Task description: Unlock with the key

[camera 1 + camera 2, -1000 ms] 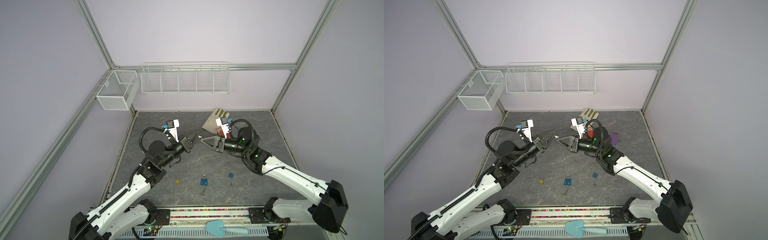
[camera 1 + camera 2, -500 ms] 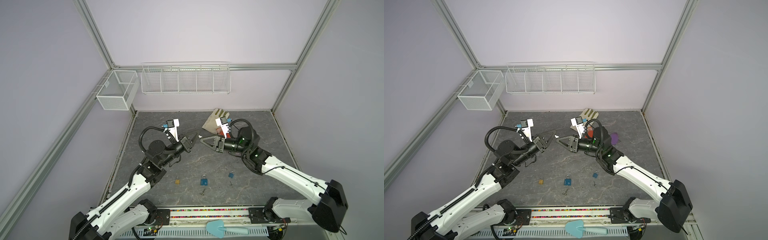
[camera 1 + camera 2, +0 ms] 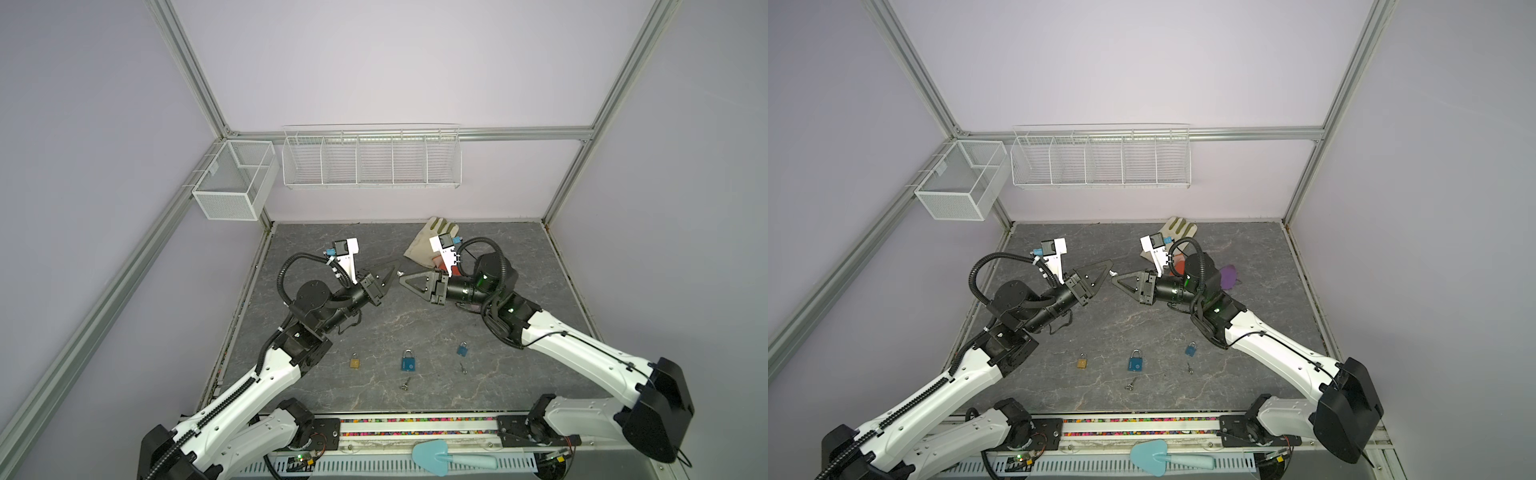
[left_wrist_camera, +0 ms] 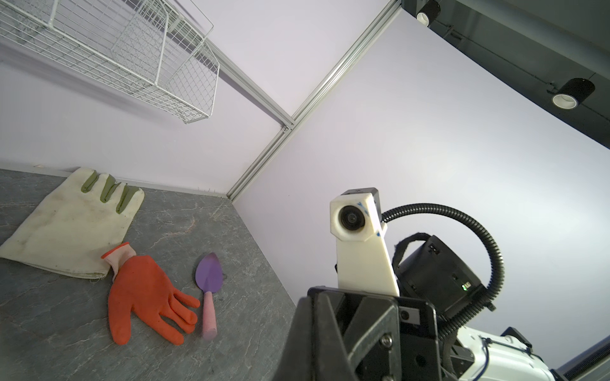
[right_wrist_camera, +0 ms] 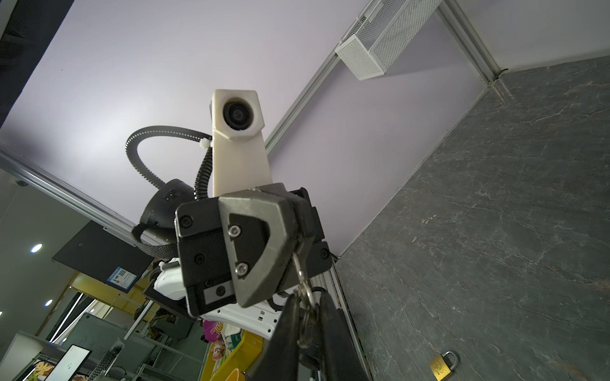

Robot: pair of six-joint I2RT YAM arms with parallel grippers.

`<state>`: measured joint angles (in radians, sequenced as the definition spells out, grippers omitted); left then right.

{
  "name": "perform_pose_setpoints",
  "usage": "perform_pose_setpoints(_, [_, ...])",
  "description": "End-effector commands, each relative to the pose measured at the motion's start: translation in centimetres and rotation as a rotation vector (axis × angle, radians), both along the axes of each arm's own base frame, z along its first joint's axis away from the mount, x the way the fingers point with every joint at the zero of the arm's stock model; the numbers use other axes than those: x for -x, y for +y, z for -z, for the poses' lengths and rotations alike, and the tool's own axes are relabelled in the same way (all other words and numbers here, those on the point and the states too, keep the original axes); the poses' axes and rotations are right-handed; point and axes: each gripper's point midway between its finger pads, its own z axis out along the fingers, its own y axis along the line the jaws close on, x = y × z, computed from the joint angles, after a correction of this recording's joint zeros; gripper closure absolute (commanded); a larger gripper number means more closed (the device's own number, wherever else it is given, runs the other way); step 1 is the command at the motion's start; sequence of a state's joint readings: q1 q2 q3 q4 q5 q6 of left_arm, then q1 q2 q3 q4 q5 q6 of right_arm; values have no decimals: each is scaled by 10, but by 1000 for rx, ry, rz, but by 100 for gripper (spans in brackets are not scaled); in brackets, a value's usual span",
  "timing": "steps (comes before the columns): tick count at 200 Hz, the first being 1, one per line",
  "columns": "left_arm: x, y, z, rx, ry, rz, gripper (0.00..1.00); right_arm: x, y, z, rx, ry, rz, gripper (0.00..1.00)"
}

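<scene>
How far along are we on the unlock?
Done: left gripper holds a key clamped above the table. In hand: right gripper has fingers flanking its ring; grip unclear. Left: three padlocks lie below, apparently shut, none keyed.

The grey, pale-veined worktop (image 3: 415,324) bears a blue padlock (image 3: 408,360), gold padlock (image 3: 354,362), orange glove (image 4: 145,293) and purple, pink-handled trowel (image 4: 209,275).
</scene>
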<state>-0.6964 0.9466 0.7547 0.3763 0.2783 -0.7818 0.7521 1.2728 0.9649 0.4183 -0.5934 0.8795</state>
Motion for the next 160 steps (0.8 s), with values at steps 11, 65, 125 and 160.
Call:
perform_pose_setpoints(11, [4,2,-10,15,-15,8,100,2,-2,-19,-44,-44,-9,87])
perform_pose_setpoints(65, [5,3,-7,15,-16,5,100,2,-1,-19,-41,-44,-13,94])
perform_pose_setpoints(125, [5,6,-7,-2,-32,-14,100,0,0,-10,-5,-27,-7,94])
perform_pose_setpoints(160, [0,12,-6,-78,-9,-63,74,-5,-2,10,101,-8,21,94])
